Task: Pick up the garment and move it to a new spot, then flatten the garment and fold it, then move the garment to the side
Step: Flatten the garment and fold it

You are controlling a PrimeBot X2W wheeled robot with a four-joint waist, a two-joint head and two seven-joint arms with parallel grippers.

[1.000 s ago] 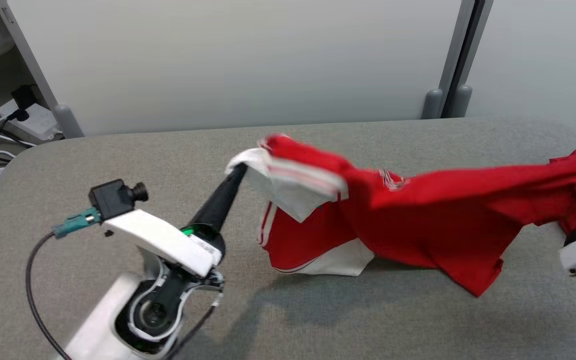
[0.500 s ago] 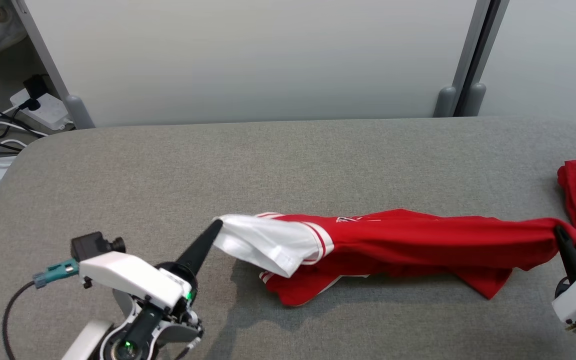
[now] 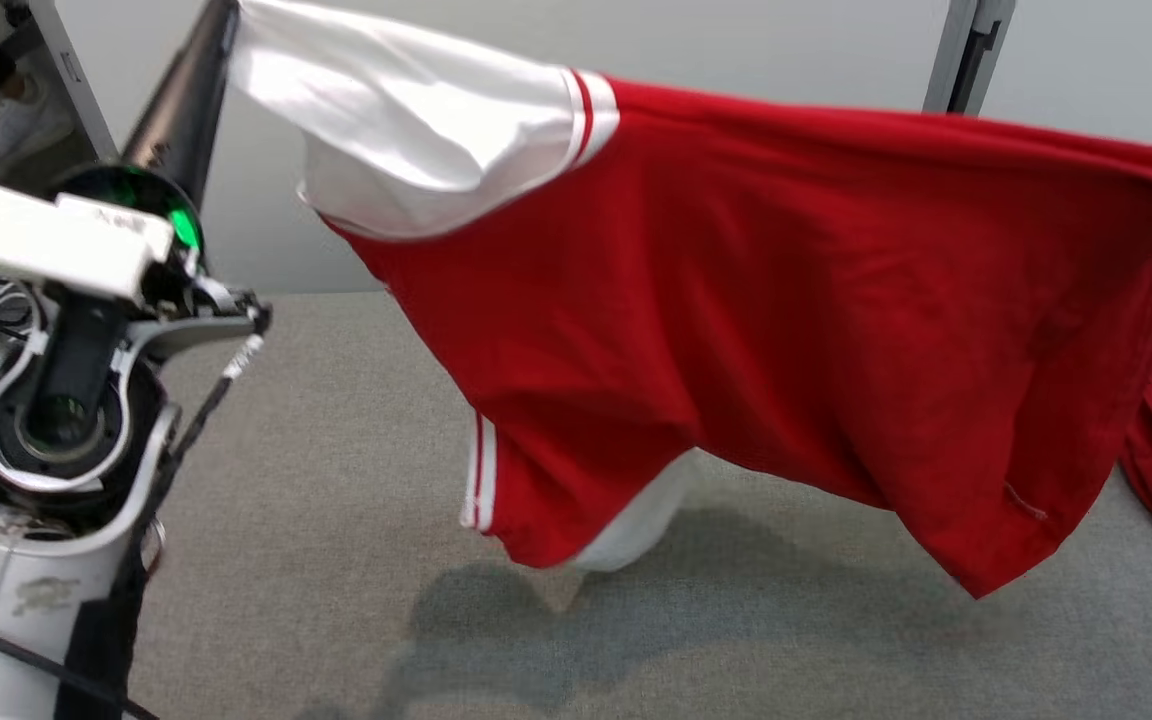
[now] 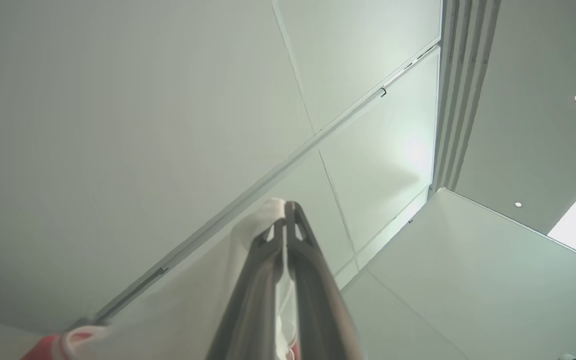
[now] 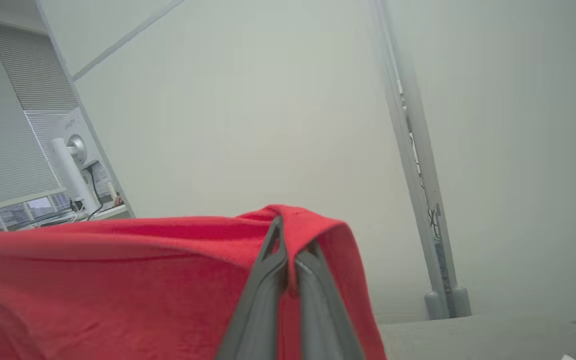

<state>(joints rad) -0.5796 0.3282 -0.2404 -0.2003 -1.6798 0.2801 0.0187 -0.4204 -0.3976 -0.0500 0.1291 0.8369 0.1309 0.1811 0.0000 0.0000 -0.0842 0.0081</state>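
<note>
Garment (image 3: 786, 300) hangs pinched in both end effectors (image 4: 286, 209) (image 5: 281, 224).

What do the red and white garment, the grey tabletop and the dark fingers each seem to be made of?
The garment: soft cloth, likely a jersey knit, matt; it drapes and creases as it hangs. The tabletop: grey fabric or felt-like covering, matt; fine speckled texture. The fingers: probably hard plastic, dark and smooth; moulded cut-outs near the tips.
</note>
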